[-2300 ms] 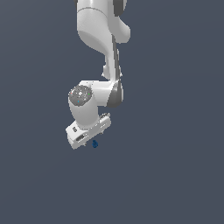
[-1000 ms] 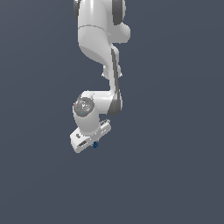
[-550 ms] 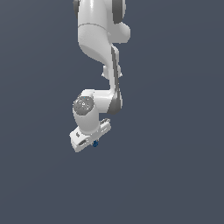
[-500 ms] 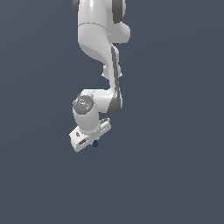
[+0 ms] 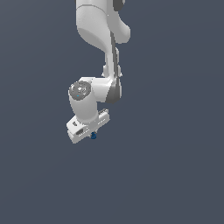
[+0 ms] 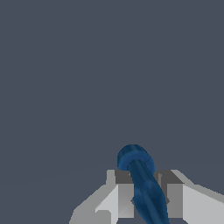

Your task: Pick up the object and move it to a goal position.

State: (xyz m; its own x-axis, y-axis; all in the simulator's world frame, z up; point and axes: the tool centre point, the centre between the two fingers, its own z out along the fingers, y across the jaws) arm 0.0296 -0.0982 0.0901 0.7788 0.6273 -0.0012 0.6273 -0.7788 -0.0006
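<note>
The object point(image 6: 142, 181) is a dark blue, slightly elongated lump with a rounded end, and in the wrist view it sits clamped between my two grey fingers point(image 6: 122, 192). My gripper point(image 6: 143, 199) is shut on it. In the exterior view the white arm hangs down from above, and the gripper point(image 5: 92, 134) points downward with only a tiny blue tip of the object point(image 5: 93, 136) showing under the white hand. The fingers are hidden behind the hand in that view. No goal marker shows.
A plain dark grey-blue background fills both views around the arm point(image 5: 98, 52). No other objects, containers or edges appear.
The hand has risen slightly compared with the earliest frame, the blue object still in its grip. Over the last second the hand visibly rises.
</note>
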